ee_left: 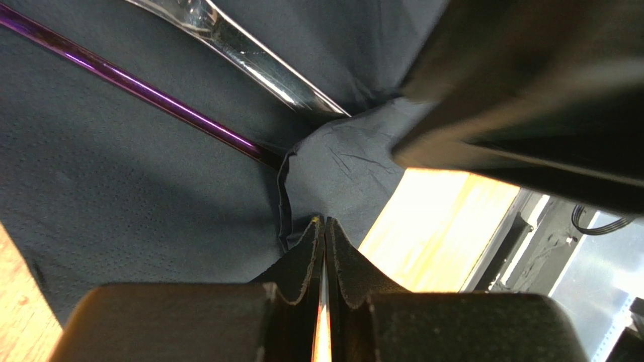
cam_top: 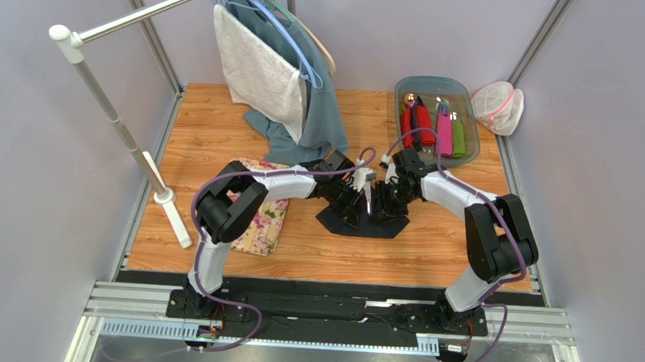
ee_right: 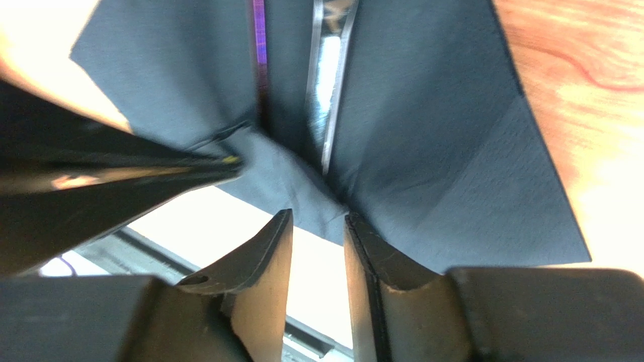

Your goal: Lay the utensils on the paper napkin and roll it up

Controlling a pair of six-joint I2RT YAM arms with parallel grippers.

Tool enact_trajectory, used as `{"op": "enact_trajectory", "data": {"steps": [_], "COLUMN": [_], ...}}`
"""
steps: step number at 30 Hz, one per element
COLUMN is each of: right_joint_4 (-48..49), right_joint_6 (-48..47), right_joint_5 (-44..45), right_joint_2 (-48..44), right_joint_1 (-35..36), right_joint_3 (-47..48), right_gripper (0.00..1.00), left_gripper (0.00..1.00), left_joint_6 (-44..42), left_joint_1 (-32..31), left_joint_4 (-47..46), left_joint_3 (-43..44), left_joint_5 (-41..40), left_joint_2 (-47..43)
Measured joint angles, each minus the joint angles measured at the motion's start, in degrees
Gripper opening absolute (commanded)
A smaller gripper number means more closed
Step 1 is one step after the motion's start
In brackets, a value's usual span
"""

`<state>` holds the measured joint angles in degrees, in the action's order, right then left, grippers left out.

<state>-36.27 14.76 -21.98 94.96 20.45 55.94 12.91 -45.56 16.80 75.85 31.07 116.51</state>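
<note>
The dark paper napkin (cam_top: 363, 221) lies on the wood table between my two grippers. A silver fork (ee_left: 249, 56) and a purple spoon handle (ee_left: 151, 94) lie side by side on it; both also show in the right wrist view, the fork (ee_right: 329, 68) to the right of the spoon (ee_right: 260, 45). The napkin's near corner (ee_left: 340, 162) is folded up over their ends. My left gripper (ee_left: 325, 225) is shut at that folded edge and seems to pinch it. My right gripper (ee_right: 317, 222) is open, just at the corner's tip. The dark thin piece is hidden.
A floral mat (cam_top: 263, 221) lies left of the napkin under the left arm. A clear tray (cam_top: 468, 98) at the back right holds red, pink and green rolls. Towels hang on a rack (cam_top: 265, 64) at the back, and its white pole base (cam_top: 169, 199) stands at the left.
</note>
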Motion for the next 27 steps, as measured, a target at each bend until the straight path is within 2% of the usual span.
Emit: {"op": "enact_trajectory", "data": {"steps": [1, 2, 5, 8, 11, 19, 27], "right_joint_4": [-0.46, -1.05, -2.64, -4.22, -5.49, -7.19, -4.87], "right_joint_6": [0.02, -0.02, -0.28, -1.07, -1.62, -2.4, -2.6], "right_joint_5": [-0.24, -0.35, -0.31, 0.02, 0.68, 2.05, 1.92], "right_joint_2": [-0.72, -1.42, -3.67, -5.97, -6.73, -6.73, -1.77], "right_joint_1": [0.0, 0.0, -0.37, -2.03, -5.31, -14.82, -15.82], "right_joint_3": [0.28, 0.63, 1.16, 1.2, 1.2, -0.85, -1.07], "right_gripper": [0.41, 0.5, 0.62, 0.72, 0.78, 0.76, 0.79], "left_gripper": [0.08, 0.08, 0.08, 0.08, 0.08, 0.08, 0.09], "left_joint_6": [0.13, 0.28, 0.85, 1.01, 1.18, 1.4, 1.62], "left_joint_1": [0.0, 0.0, 0.15, 0.2, 0.17, 0.17, 0.17], "left_joint_4": [0.02, 0.02, -0.15, -0.33, -0.37, -0.39, -0.42], "left_joint_3": [0.0, 0.0, 0.28, 0.42, 0.42, 0.61, 1.36], "left_joint_5": [0.04, 0.13, 0.39, 0.46, 0.59, 1.05, 1.31], "left_joint_2": [0.17, 0.35, 0.74, 0.87, 0.94, 0.96, 1.36]}}
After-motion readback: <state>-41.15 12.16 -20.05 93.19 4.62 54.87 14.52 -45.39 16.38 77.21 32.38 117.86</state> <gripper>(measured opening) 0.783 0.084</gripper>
